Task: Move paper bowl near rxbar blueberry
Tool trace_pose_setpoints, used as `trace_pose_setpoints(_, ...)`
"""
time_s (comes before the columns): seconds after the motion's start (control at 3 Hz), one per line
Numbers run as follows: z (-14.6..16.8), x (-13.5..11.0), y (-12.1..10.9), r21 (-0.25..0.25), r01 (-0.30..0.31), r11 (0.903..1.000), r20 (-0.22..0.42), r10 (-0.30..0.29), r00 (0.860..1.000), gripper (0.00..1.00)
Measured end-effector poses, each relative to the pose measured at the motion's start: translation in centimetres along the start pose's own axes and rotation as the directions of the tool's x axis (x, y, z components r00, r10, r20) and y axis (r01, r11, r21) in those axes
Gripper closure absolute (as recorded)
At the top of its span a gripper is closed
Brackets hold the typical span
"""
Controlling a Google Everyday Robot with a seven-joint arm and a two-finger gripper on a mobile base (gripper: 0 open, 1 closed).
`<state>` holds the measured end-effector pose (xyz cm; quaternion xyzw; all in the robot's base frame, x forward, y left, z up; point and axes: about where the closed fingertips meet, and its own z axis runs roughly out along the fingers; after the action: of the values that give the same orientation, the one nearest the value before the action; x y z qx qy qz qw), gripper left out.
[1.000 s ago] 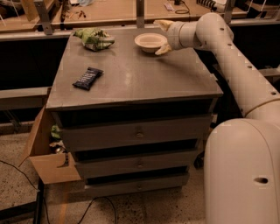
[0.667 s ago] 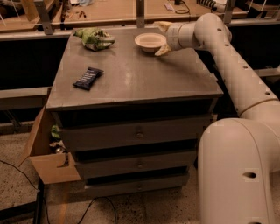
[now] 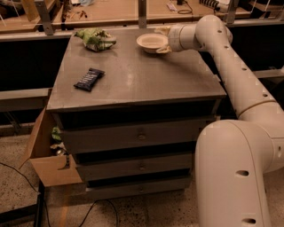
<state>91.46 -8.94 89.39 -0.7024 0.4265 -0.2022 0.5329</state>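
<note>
The paper bowl (image 3: 151,42) is cream-white and sits upright on the grey cabinet top (image 3: 133,80) at the back, right of centre. My gripper (image 3: 163,40) reaches in from the right and is at the bowl's right rim, touching or nearly touching it. The rxbar blueberry (image 3: 89,79) is a flat dark bar with white lettering. It lies on the left side of the top, well apart from the bowl and toward the front.
A crumpled green and white snack bag (image 3: 96,38) lies at the back left of the top. The cabinet has drawers (image 3: 140,135) below. An open cardboard box (image 3: 49,155) stands on the floor at the left. A wooden table (image 3: 111,11) is behind.
The bowl and the bar stay where they were; the gripper has moved slightly left and down, and is closing. The robot's white base at the lower right has shifted slightly left in view.
</note>
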Motion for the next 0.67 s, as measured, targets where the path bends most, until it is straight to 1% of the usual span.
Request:
trace_pose_setpoints(0.33,0.36,0.06,0.23,-0.003,-0.008,1.0,0.002,0.008,1.0,0.76)
trace_pose_setpoints(0.67,0.69,-0.52,1.13,-0.028,-0.024,0.9993,0.025,0.025,0.999,0.97)
